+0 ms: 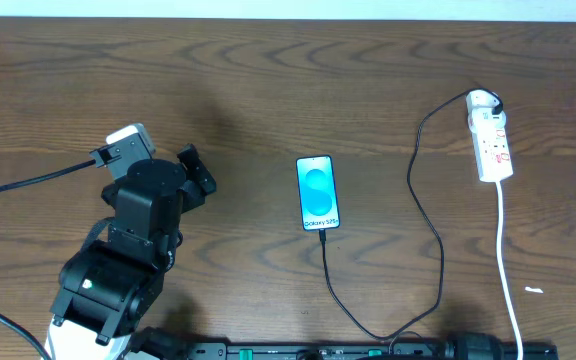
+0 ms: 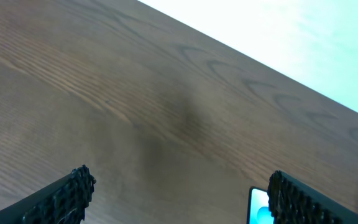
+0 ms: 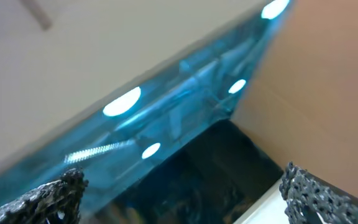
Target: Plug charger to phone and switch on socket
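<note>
The phone (image 1: 318, 192) lies face up mid-table, its cyan-and-white screen lit; one corner of the phone (image 2: 258, 206) also shows in the left wrist view. The charger (image 1: 426, 215), a thin black cable, meets the phone's near edge, loops along the front of the table, and runs up to a black plug at the far end of the socket (image 1: 492, 135). The socket is a white power strip at the right. My left gripper (image 1: 196, 172) hovers open to the left of the phone, nothing between its fingers (image 2: 73, 194). My right gripper (image 3: 185, 196) is open and empty, facing away from the table.
The socket's white cord (image 1: 508, 265) trails toward the front edge. A small white scrap (image 1: 534, 291) lies beside it. A black bar (image 1: 368, 351) runs along the table's front edge. The right wrist view shows a blue glassy surface (image 3: 166, 106) and a brown panel (image 3: 328, 81).
</note>
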